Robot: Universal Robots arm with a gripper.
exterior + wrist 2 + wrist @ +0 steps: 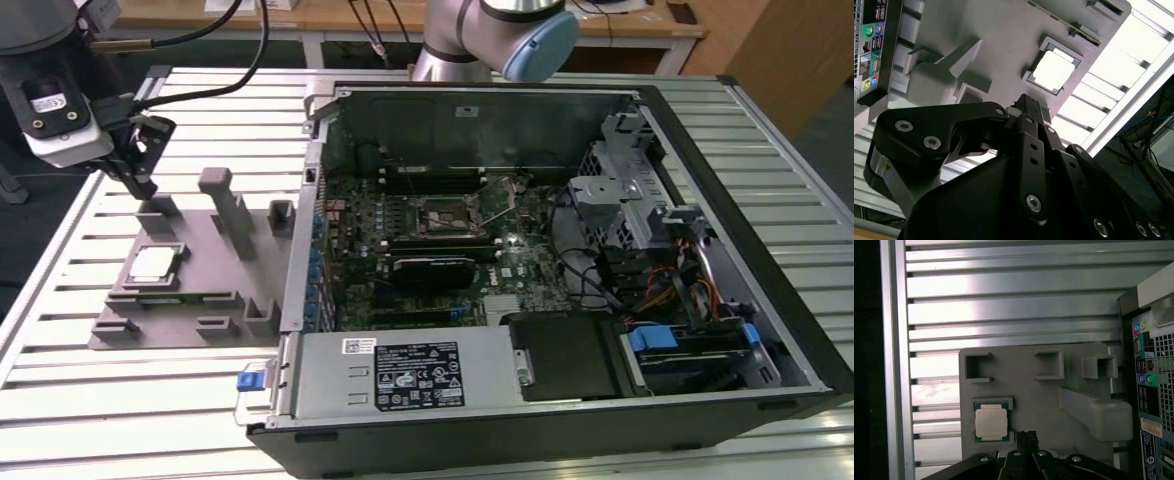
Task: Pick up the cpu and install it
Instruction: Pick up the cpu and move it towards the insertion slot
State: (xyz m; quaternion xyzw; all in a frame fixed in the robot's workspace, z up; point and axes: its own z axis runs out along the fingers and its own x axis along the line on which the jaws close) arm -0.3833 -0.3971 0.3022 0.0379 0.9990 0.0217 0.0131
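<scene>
The black two-fingered tool (139, 182) hangs on the end of the grey robot arm, over the flat grey plastic holder block (200, 300). That block lies on the ribbed aluminium tabletop (134, 400). The fingers are pressed together with nothing between them.

Below the tool's tip and a little to one side sits the small flat square cpu (151, 265), with a silvery metal top and a greenish rim. It lies flat in a shallow square recess of the block, apart from the fingers. In the first wrist view the cpu (990, 422) is just beside the closed fingertips (1025, 435). In the second wrist view it shows bright just past them (1054, 70).

Several grey upright posts (220, 200) rise from the block near the tool. One low post stands almost under the tip.

Well away from the tool, on the far side of the block, is the open black computer case (534, 440), lying on its side with the green motherboard exposed. In the middle of that board is the black square socket with a metal frame (447, 215), well apart from both the tool and the cpu.
</scene>
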